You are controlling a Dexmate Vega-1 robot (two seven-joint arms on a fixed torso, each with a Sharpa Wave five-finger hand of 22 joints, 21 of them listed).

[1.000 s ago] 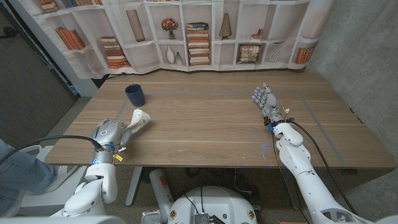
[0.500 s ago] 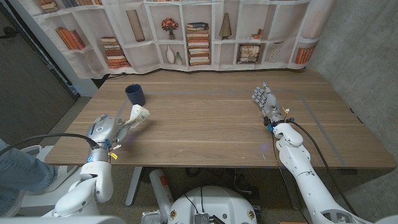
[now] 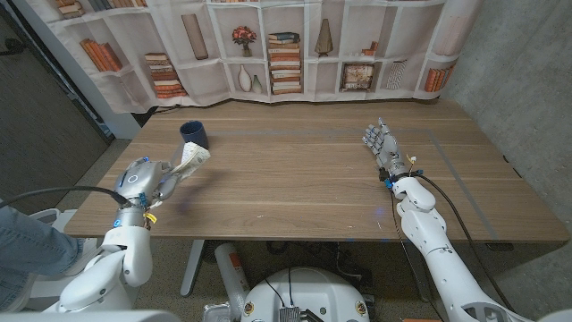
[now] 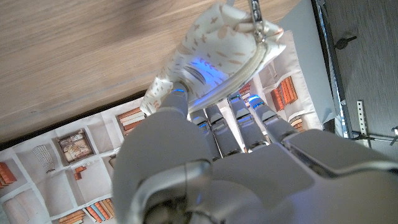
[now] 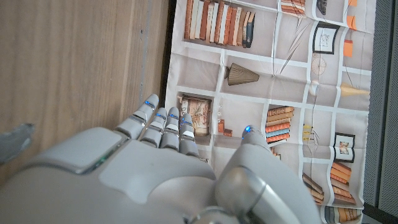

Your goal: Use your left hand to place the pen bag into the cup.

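Left hand (image 3: pixel 154 183) clamped on pen bag (image 3: pixel 190 161), lifted above the table (image 3: pixel 295 179), cup (image 3: pixel 194 136) close by at one o'clock. Carrying step, probably. Next: up over the rim, then let go. Right hand (image 3: pixel 382 148) far off at three o'clock, fingers apart, holding nothing.

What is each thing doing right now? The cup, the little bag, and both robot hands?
Cup: upright on the table, open top, the bag not in it yet.
Pen bag: held up off the table, next to the cup.
Left hand: grips the pen bag.
Right hand: holds nothing, fingers apart, over the table.
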